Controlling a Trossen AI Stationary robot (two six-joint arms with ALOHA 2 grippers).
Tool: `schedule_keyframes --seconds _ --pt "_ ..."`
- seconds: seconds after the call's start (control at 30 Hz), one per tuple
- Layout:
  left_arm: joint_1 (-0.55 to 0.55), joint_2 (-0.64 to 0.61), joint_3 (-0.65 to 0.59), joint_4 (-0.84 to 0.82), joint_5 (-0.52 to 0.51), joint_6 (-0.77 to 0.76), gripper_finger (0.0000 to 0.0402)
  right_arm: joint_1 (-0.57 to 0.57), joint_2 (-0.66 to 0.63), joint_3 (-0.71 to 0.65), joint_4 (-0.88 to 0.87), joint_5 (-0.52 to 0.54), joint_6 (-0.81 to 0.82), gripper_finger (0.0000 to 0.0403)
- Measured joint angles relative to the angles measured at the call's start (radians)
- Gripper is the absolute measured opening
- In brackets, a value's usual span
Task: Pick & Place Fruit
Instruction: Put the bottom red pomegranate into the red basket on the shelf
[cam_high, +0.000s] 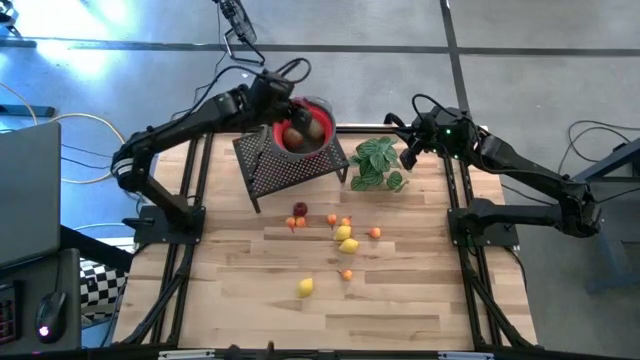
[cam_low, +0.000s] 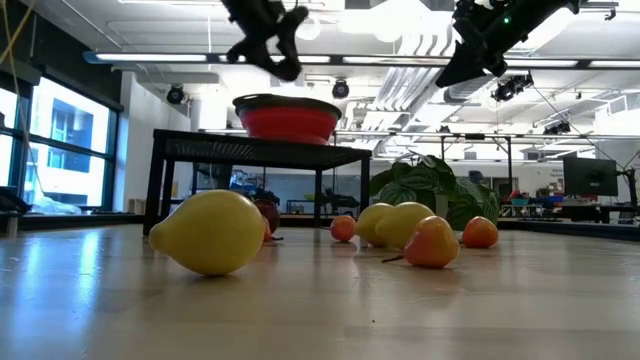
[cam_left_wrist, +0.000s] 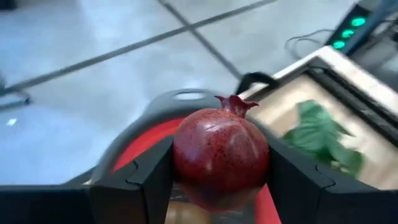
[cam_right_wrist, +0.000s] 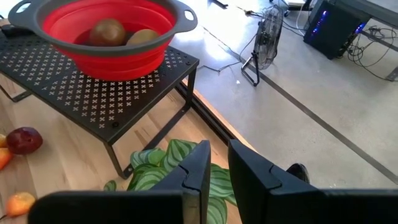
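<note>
Pale wooden boards make up the counter (cam_high: 400, 300), and grey floor is seen past its far edge. A black mesh rack (cam_high: 290, 165) is set near the far edge, and a red bowl (cam_high: 305, 128) is placed on top of it. Two brownish fruits (cam_right_wrist: 109, 31) are seen lying inside the bowl. The left claw (cam_left_wrist: 217, 180) is held just above the bowl, and a dark red pomegranate (cam_left_wrist: 221, 155) is gripped between its fingers. The right claw (cam_right_wrist: 214, 171) is held in the air near the far right corner, above a green leafy plant (cam_high: 378, 165), with its fingers nearly pressed together and nothing between them. The other fruit is spread out around the middle of the counter: yellow lemons (cam_high: 346, 240), small orange balls (cam_high: 375, 233) and a dark red fruit (cam_high: 300, 210). One more lemon (cam_high: 305, 287) is found alone, closer to the near edge.
</note>
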Motion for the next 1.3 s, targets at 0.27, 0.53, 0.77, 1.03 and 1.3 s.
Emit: schedule_keyframes --seconds 0.27,0.53,0.77,1.03,1.3 --pt "0.037 0.089 0.0 -0.031 0.003 -0.035 0.0207 0.0 0.0 0.0 -0.001 0.001 0.0 0.005" --pt "0.038 0.161 0.0 -0.104 -0.005 -0.108 0.0207 0.0 0.0 0.0 -0.001 0.001 0.0 0.005" --pt "0.029 0.189 0.0 -0.111 -0.012 -0.108 0.0207 0.0 0.0 0.0 -0.001 0.001 0.0 0.005" --pt "0.031 0.192 0.0 -0.102 -0.016 -0.108 0.022 0.0 0.0 0.0 -0.002 0.0 0.004 0.005" --pt "0.031 0.192 0.0 -0.096 -0.016 -0.107 0.0265 0.0 0.0 0.0 -0.002 0.0 0.004 0.005"
